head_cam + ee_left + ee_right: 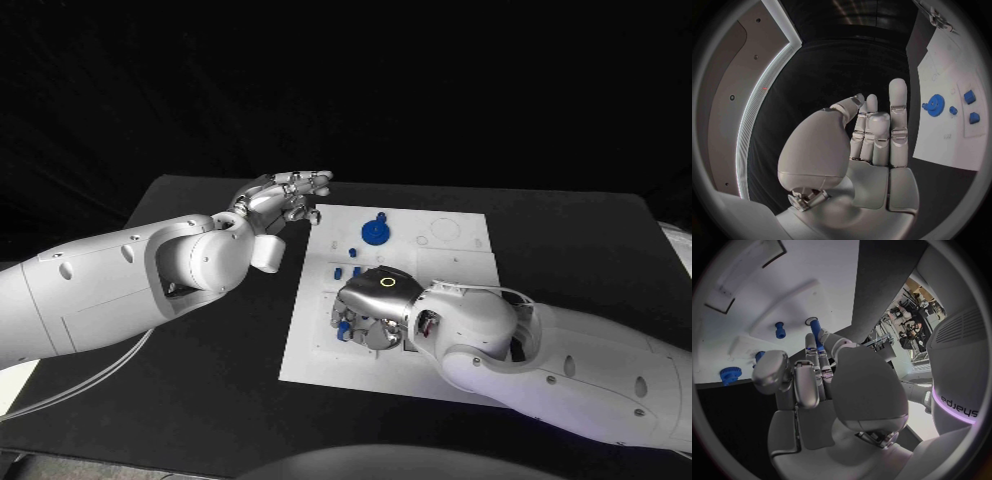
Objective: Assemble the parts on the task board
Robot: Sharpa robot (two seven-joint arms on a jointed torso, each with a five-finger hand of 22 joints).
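Observation:
The white task board (440, 345) lies in the middle of the black table. A blue gear (374, 233) sits at its far end, with small blue parts (351, 250) nearer by. My right hand (378, 305) is down on the board's left half, fingers pointing down among blue pieces (346, 327). In the right wrist view that hand (811, 380) pinches a blue peg (816, 331) between its fingertips, the peg's end against the board (817, 270). Another blue peg (779, 330) stands beside it. My left hand (284, 193) hovers off the board's far left corner, fingers straight and side by side, holding nothing.
Ring-shaped seats (444, 229) mark the board's far right corner, and a rectangular recess (772, 254) sits to the right of the pegs. The left wrist view has the gear (934, 105) and two blue blocks (969, 96) on the board. Bare black table (202, 400) surrounds the board.

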